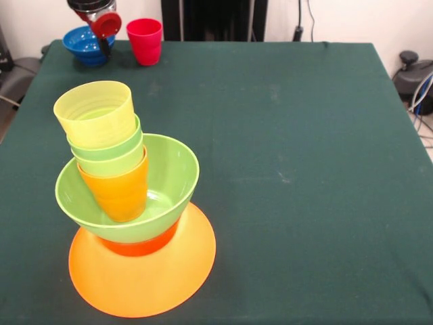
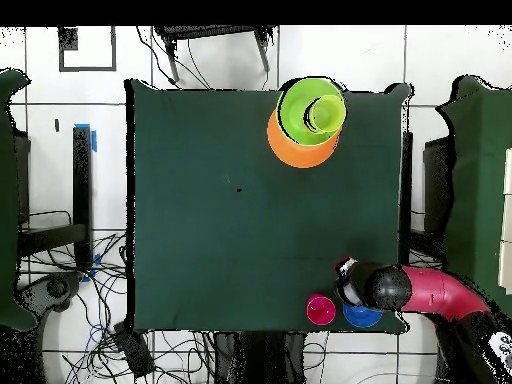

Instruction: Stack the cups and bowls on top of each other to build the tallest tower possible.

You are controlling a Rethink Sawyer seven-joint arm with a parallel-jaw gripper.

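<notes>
The tower stands at the near left of the front view. Its base is the wide orange bowl [image 1: 142, 274], upside down. On it sits a small orange-red bowl [image 1: 139, 246], then the lime green bowl [image 1: 159, 186], upright. Inside that stand an orange cup [image 1: 122, 193], two green cups [image 1: 111, 154] and a yellow cup [image 1: 95, 112], nested and leaning. The tower also shows in the overhead view [image 2: 305, 120]. The blue bowl [image 1: 81, 43] [image 2: 362, 317] and the red cup [image 1: 145, 40] [image 2: 320, 309] stand at the robot's edge. My gripper [image 1: 103, 30] [image 2: 349, 283] hangs just in front of the blue bowl. The purple bowl is out of view.
The dark green tablecloth [image 1: 284, 149] covers the table. My red arm [image 2: 440, 295] reaches in from the table's corner in the overhead view. Chairs, cables and other furniture stand around the table, off its edges.
</notes>
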